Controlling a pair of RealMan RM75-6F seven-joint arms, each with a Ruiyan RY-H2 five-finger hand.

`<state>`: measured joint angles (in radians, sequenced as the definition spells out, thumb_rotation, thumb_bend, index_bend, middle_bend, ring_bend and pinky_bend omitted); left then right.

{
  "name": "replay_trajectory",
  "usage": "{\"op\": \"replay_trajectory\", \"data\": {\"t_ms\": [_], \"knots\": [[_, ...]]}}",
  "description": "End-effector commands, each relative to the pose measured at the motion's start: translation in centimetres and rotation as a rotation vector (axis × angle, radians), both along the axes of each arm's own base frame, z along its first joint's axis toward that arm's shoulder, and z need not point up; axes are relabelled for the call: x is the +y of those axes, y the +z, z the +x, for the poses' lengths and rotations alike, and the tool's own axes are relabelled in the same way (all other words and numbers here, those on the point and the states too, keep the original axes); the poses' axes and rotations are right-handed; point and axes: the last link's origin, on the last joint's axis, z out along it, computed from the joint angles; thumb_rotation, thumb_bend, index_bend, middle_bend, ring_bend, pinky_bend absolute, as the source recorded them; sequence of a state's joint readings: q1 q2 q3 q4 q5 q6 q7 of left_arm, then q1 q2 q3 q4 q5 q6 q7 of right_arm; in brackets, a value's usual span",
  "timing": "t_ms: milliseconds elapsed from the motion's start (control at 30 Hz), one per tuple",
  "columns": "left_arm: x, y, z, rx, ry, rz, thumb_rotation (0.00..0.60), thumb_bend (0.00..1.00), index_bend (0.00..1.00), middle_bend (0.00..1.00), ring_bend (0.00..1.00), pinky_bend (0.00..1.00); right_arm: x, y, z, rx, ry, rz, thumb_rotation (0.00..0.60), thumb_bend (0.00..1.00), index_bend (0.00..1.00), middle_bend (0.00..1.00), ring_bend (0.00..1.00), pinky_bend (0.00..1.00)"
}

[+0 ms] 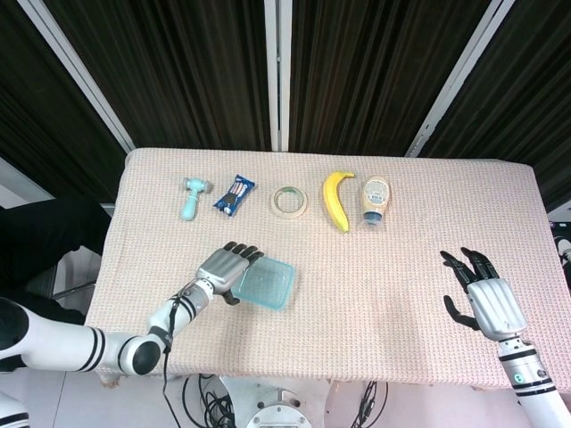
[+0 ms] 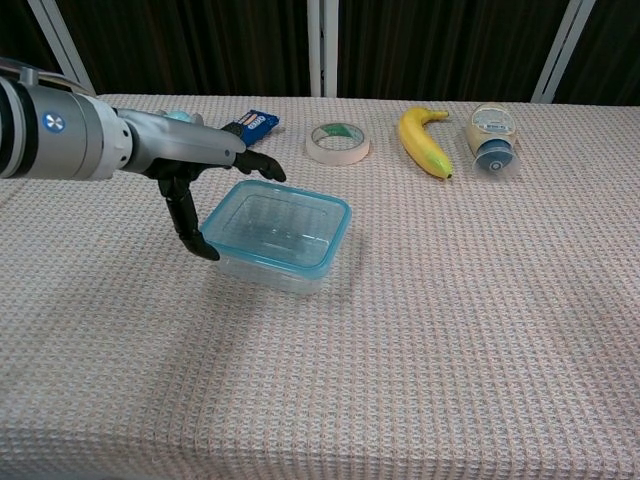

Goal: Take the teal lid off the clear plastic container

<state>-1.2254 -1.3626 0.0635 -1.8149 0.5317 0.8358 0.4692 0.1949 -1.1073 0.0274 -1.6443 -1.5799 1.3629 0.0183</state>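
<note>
The clear plastic container [image 2: 285, 262] sits mid-table with its teal lid [image 1: 264, 283] [image 2: 273, 226] on top. My left hand [image 1: 226, 269] [image 2: 195, 180] is at the container's left side, fingers spread at the lid's far-left corner, one fingertip down by the wall and another by the far rim; it holds nothing. My right hand [image 1: 486, 301] hovers open at the table's right front, far from the container, and shows only in the head view.
Along the back of the table lie a teal toy hammer [image 1: 191, 198], a blue snack packet [image 1: 234, 194], a tape roll [image 1: 289, 201], a banana [image 1: 335, 200] and a squeeze bottle [image 1: 375, 200]. The table's front edge [image 1: 357, 379] is near both hands.
</note>
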Motion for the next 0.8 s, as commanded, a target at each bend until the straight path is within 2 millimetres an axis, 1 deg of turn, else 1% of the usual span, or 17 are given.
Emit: {"op": "replay_trajectory", "data": {"t_ms": [33,367,600,667,700,767,800], "knots": [[0.3,-0.3,-0.1,0.008,0.009,0.003,0.6,0.17,0.0,0.0,0.0,0.0,-0.1,0.2,0.2,0.004,0.007,-0.007,0.6,0.38,0.03,0.23,0.0,0.1],[0.6,-0.5,0.1,0.016,0.017,-0.006,0.6,0.17,0.0,0.0,0.0,0.0,-0.1,0.2,0.3,0.007,-0.001,-0.005,0.6,0.38,0.03,0.23,0.0,0.1],[0.3,-1.1,0.4,0.015,0.035,-0.054,0.6,0.16,0.0,0.0,0.0,0.0,-0.2,-0.6,0.5,0.005,0.009,0.034,0.6,0.38,0.03,0.24,0.0,0.12],[0.5,-1.3,0.6,0.011,0.039,-0.048,0.6,0.15,0.01,0.0,0.0,0.04,-0.4,-1.1,0.7,0.001,0.025,0.051,0.6,0.38,0.03,0.24,0.01,0.13],[0.7,-1.5,0.8,0.006,0.04,-0.039,0.6,0.15,0.02,0.02,0.0,0.07,-0.4,-1.4,0.8,-0.005,0.034,0.062,0.6,0.38,0.04,0.25,0.02,0.14],[0.9,-1.8,1.1,-0.008,0.048,-0.03,0.6,0.15,0.08,0.08,0.02,0.15,-0.5,-2.3,1.3,-0.022,0.064,0.1,0.6,0.38,0.05,0.27,0.04,0.16],[1.0,-1.9,1.3,-0.017,0.053,-0.026,0.6,0.15,0.11,0.11,0.04,0.18,-0.6,-2.8,1.6,-0.031,0.084,0.118,0.6,0.38,0.08,0.29,0.06,0.18]]}}
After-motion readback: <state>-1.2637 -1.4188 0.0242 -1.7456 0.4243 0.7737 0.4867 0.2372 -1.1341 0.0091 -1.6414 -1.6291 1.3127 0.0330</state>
